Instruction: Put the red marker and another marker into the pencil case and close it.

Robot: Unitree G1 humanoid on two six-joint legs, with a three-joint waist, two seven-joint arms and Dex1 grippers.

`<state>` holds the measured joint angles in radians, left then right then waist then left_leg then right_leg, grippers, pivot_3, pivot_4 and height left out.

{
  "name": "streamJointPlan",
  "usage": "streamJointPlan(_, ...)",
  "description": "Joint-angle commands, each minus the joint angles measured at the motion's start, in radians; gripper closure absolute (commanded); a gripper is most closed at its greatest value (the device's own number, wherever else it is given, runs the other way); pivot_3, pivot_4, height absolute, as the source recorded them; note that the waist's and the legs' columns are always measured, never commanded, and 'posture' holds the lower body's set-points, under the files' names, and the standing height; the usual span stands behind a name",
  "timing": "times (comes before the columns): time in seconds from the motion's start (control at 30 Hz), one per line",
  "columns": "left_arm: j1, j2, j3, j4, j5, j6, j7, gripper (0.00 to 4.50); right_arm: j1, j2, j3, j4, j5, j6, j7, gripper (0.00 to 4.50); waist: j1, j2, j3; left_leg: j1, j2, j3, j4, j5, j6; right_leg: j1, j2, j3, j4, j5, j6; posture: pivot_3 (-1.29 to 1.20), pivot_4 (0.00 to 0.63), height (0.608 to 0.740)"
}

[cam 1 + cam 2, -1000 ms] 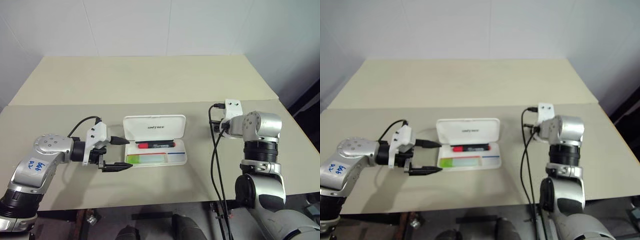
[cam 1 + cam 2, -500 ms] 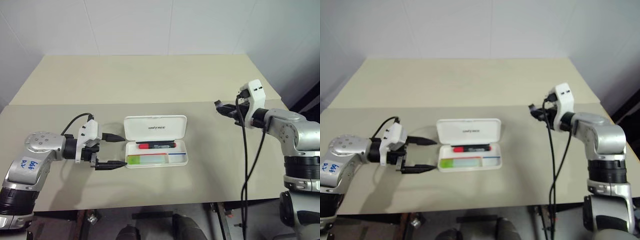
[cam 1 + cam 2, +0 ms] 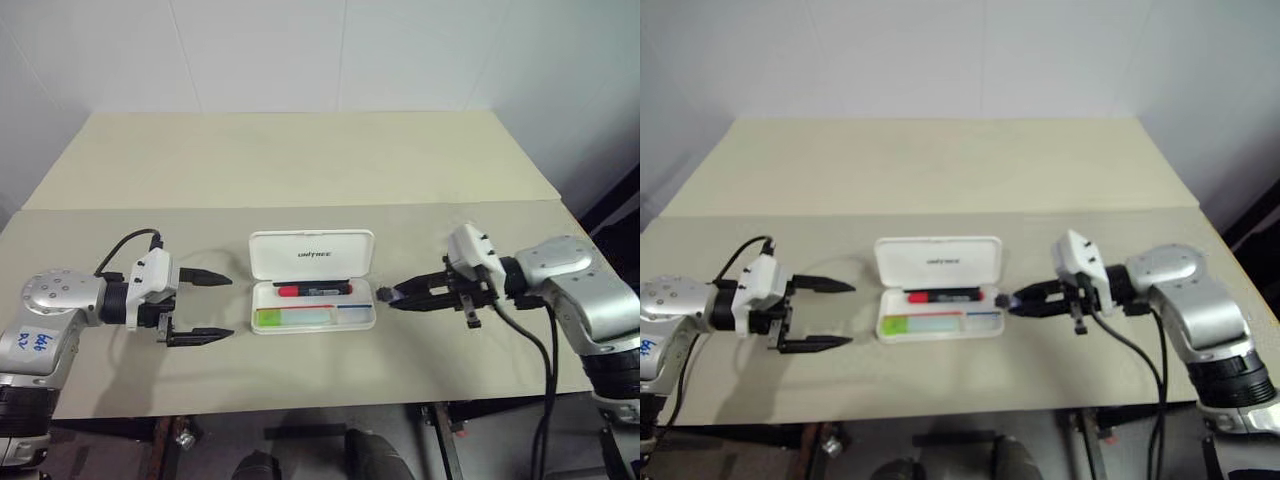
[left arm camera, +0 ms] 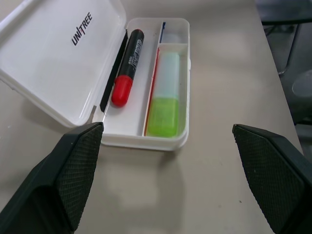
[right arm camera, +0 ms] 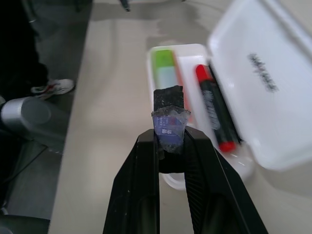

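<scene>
The white pencil case [image 3: 311, 255] lies open in the middle of the table, lid raised at the back. In its tray lie the red marker [image 3: 312, 291] at the back and the light green marker [image 3: 290, 318] at the front, also clear in the left wrist view as red marker [image 4: 127, 66] and green marker [image 4: 165, 97]. My left gripper [image 3: 230, 306] stands open just left of the case, pointing at it, with nothing between its fingers. My right gripper [image 3: 392, 298] points at the case's right end, shut on a small grey-black piece [image 5: 168, 122] with a bluish label.
A seam [image 3: 500, 203] crosses the beige table behind the case. A black cable [image 3: 540, 350] hangs from my right arm near the front edge. A person's shoe [image 5: 53, 87] and dark trouser leg stand on the floor beyond the table's front edge.
My right arm swung down and leftward from high on the right to the case's right end, its wrist rolling over. My left gripper drew back to the left, away from the case.
</scene>
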<state>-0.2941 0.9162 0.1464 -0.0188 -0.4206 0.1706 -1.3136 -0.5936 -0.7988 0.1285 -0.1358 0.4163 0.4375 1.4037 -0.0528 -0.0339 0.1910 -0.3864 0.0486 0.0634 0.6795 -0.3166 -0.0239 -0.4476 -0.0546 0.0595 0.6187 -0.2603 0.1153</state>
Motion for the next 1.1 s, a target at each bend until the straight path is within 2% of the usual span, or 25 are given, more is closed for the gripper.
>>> streamJointPlan(0.03,0.018,0.02,0.016,0.0,0.018,-0.042,-0.008,0.0,-0.08,0.023,0.078,0.012,-0.066,0.001,-0.015,4.14,-0.001,0.0,0.0,0.0,0.0,0.0,0.001,0.0,0.0,0.0,0.0,0.0,0.001,0.0,0.0,0.0,0.15,0.74)
streamJointPlan(0.27,0.023,0.008,-0.006,-0.027,0.018,-0.03,0.006,0.0,-0.24,0.058,0.237,0.133,-0.242,0.046,-0.044,4.14,-0.001,0.0,0.0,0.002,0.0,0.0,0.002,0.0,0.0,0.0,0.0,0.0,0.005,0.0,-0.002,0.0,0.15,0.74)
streamJointPlan(0.43,0.027,0.002,-0.017,-0.04,0.022,-0.023,0.015,0.0,-0.301,0.088,0.31,0.169,-0.333,0.08,-0.059,4.14,-0.001,0.0,0.0,0.001,0.0,0.0,0.002,0.0,0.0,0.0,0.0,-0.001,0.006,0.0,-0.002,0.0,0.15,0.74)
streamJointPlan(0.8,0.038,-0.006,-0.031,-0.048,0.02,-0.021,0.031,0.0,-0.308,0.109,0.355,0.058,-0.366,0.243,-0.057,4.14,-0.001,0.0,0.0,0.0,0.0,0.0,0.002,0.0,0.001,0.0,0.0,-0.001,0.006,0.0,-0.002,0.0,0.15,0.74)
streamJointPlan(1.1,0.03,-0.008,-0.042,-0.045,0.018,-0.021,0.036,0.0,-0.28,0.125,0.373,-0.015,-0.352,0.305,-0.07,4.14,-0.001,0.0,0.0,0.0,0.0,0.0,0.002,0.0,0.001,0.0,0.0,-0.001,0.006,0.0,-0.002,0.0,0.15,0.74)
